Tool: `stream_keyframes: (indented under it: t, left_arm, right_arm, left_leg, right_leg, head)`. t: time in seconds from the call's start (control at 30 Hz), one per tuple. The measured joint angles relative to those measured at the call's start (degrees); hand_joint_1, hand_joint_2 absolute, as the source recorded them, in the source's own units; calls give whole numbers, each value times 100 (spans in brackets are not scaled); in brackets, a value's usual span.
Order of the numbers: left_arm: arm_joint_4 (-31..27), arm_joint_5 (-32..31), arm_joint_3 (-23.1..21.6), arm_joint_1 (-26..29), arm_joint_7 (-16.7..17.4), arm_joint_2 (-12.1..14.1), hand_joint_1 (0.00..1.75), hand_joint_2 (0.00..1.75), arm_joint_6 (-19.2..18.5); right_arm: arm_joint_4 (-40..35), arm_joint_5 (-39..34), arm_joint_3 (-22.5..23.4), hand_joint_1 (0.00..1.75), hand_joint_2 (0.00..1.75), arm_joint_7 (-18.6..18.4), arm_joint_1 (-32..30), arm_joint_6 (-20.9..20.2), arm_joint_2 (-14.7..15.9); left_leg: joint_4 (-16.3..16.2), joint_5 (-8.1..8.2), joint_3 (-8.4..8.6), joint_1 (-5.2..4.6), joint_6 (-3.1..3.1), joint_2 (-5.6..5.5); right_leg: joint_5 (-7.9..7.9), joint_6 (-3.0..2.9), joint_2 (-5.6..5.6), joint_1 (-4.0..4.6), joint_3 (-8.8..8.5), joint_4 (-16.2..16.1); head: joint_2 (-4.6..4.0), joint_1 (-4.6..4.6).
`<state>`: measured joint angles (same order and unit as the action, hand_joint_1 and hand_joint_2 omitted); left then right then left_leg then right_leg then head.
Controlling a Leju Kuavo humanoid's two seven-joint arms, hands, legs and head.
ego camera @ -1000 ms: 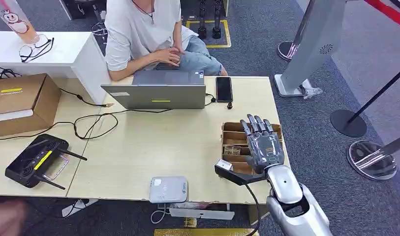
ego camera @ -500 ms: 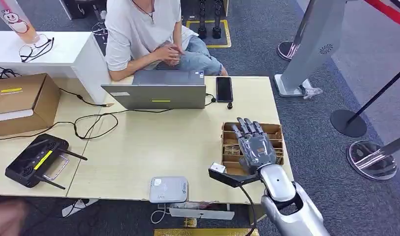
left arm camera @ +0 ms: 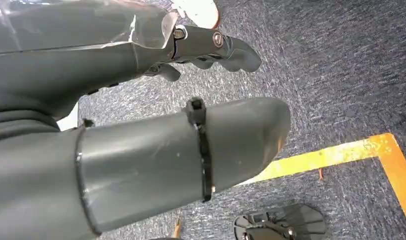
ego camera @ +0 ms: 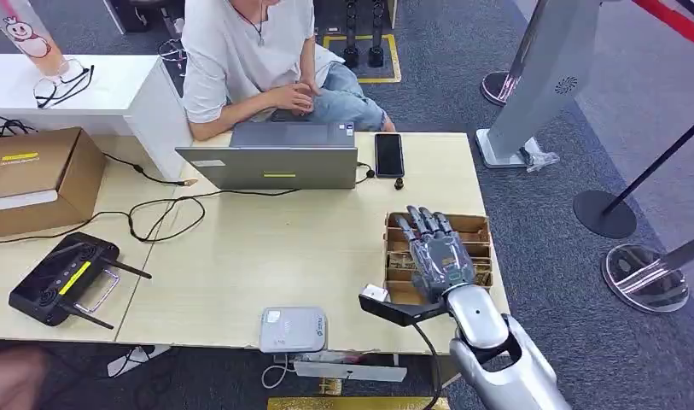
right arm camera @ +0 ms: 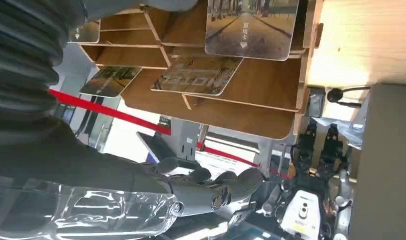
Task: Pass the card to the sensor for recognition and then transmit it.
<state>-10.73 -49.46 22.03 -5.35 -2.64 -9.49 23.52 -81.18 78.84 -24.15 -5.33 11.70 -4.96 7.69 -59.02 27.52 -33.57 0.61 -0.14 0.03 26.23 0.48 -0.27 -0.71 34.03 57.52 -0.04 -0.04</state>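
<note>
1. Since a second earlier, the right hand (ego camera: 440, 256) had slid a little toward the robot and leftward over the wooden card rack (ego camera: 478, 229); nothing else on the table had shifted.
2. Largest thing in the room was the pale wooden table (ego camera: 309, 248), with a person (ego camera: 249, 51) seated at its far side behind an open grey laptop (ego camera: 271, 166).
3. A cardboard box (ego camera: 36, 175) sat at the far left of the table, and a black controller with antennas (ego camera: 66, 280) lay near the front left corner.
4. At the right end of the table stood the card rack, its compartments open to the top; the right hand hovered over it, palm down, fingers spread and stretched forward, holding nothing.
5. From the right wrist view, the cards (right arm camera: 198, 75) lay inside the rack's compartments, one (right arm camera: 251, 27) printed with a road scene, apart from the fingers (right arm camera: 210, 192).
6. A small grey sensor box (ego camera: 292, 329) rested at the table's front edge, left of the rack and well apart from the hand.
7. A black phone (ego camera: 388, 155) lay just right of the laptop.
8. The left hand (left arm camera: 141, 105) hung over blue carpet with an orange floor line (left arm camera: 340, 155); its fingers were loosely parted and empty.
</note>
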Motion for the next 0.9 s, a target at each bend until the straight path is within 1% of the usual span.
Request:
stream_keyframes:
  t: [0.03, 0.07, 0.1, 0.13, 0.17, 0.23, 0.27, 0.3, 0.33, 0.37, 0.4, 0.5, 0.53, 0.63, 0.7, 0.73, 0.87, 0.9]
  left_arm:
    - [0, 0, 0, 0, 0, 0, 0, 0, 0]
    - [0, 0, 0, 0, 0, 0, 0, 0, 0]
    - [0, 0, 0, 0, 0, 0, 0, 0, 0]
    - [0, 0, 0, 0, 4, 2, 0, 0, 0]
    - [0, 0, 0, 0, 7, 2, 0, 0, 0]
    - [0, 0, 0, 1, 9, 4, 0, 0, 0]
    - [0, 0, 0, 2, 9, 4, 0, 0, 0]
    - [0, 0, 0, 3, 11, 4, 0, 0, 0]
    - [0, 0, 0, 4, 15, 4, 0, 0, 0]
    - [0, -2, 0, 4, 17, 4, 0, 0, 0]
    - [0, -2, 0, 4, 20, 4, 0, 0, 0]
    - [0, -5, 0, 8, 22, 4, 0, 0, 0]
    - [0, -4, 0, 9, 22, 4, 0, 0, 0]
    - [0, -7, 0, 14, 22, 4, 0, 0, 2]
    - [0, -9, 0, 15, 17, 4, 0, 0, 2]
    - [0, -13, 0, 15, 9, 4, 0, 0, 2]
    - [0, -31, 0, 15, 4, 4, 0, 0, 2]
    - [0, -44, 0, 15, 4, 4, 0, 0, 2]
  right_arm:
    - [7, -7, 0, 56, 175, 0, 4, 2, 0]
    - [11, -20, -2, 52, 175, -11, 9, 2, 0]
    - [15, -22, -4, 56, 175, -15, 18, 4, 0]
    - [26, -24, -4, 72, 175, -22, 30, 4, 0]
    - [42, -26, -4, 96, 175, -33, 43, 7, 0]
    - [61, -26, -2, 119, 175, -63, 61, 7, 0]
    - [68, -26, -2, 119, 175, -66, 67, 7, 0]
    - [74, -28, -2, 124, 175, -72, 70, 7, 0]
    - [83, -33, -2, 126, 175, -81, 73, 7, 0]
    - [92, -50, -2, 124, 175, -81, 75, 7, 0]
    - [98, -68, -2, 127, 175, -81, 78, 7, 0]
    - [125, -90, 6, 122, 175, -85, 91, 4, 2]
    - [131, -94, 13, 126, 175, -101, 95, 4, 2]
    - [142, -94, 31, 124, 175, -118, 100, 9, 2]
    - [144, -94, 35, 126, 175, -120, 103, 9, 2]
    - [144, -94, 37, 122, 175, -122, 103, 9, 2]
    - [144, -98, 50, 124, 175, -131, 99, 11, 2]
    - [144, -98, 55, 129, 175, -133, 97, 11, 2]
  left_leg:
    - [0, 0, 0, 0, 0, 0]
    - [0, 0, 0, 0, 0, 0]
    - [0, 0, 0, 0, 0, 0]
    - [0, 0, 0, 0, 0, 0]
    - [0, 0, 0, 0, 0, 0]
    - [0, 0, 0, 0, 0, 0]
    - [0, 0, 0, 0, 0, 0]
    - [0, 0, 0, 0, 0, 0]
    - [0, 0, 0, 0, 0, 0]
    - [0, 0, 0, 0, 0, 0]
    - [0, 0, 0, 0, 0, 0]
    - [0, 0, 0, 0, 0, 0]
    - [0, 0, 0, 0, 0, 0]
    - [0, 0, 1, 0, 0, 0]
    - [0, 0, 1, 0, 0, 0]
    - [0, 0, 1, 0, 0, 0]
    - [0, 0, 2, 0, 0, 0]
    - [0, 0, 2, 0, 0, 0]
  right_leg:
    - [0, 0, 0, 0, 0, 0]
    - [0, 0, 0, 0, 0, 0]
    - [0, 0, 0, 0, 0, 0]
    - [0, 0, 0, 0, 0, 0]
    - [0, 0, 0, 0, 0, 0]
    - [0, 0, 0, 0, 0, 0]
    - [0, 0, 0, 0, 0, 0]
    - [0, 0, 0, 0, 0, 0]
    - [0, 0, 0, 0, 0, 0]
    - [0, 0, 0, 0, 0, 0]
    - [0, 0, 0, 0, 0, 0]
    - [0, 0, 0, 0, 0, 0]
    - [0, 0, 0, 0, 0, 0]
    - [0, 0, 0, 0, 0, 0]
    - [0, 0, 0, 0, 0, 0]
    - [0, 0, 0, 0, 0, 0]
    - [0, 0, 0, 0, 0, 0]
    - [0, 0, 0, 0, 0, 0]
  head:
    - [0, 0]
    - [0, -2]
    - [0, 0]
    - [0, -2]
    - [0, 0]
    - [0, -2]
    - [0, 0]
    - [0, 0]
    - [0, 0]
    - [0, -2]
    - [0, 0]
    - [0, 0]
    - [0, 0]
    - [0, -2]
    - [0, 0]
    - [0, 0]
    - [0, 0]
    - [0, 0]
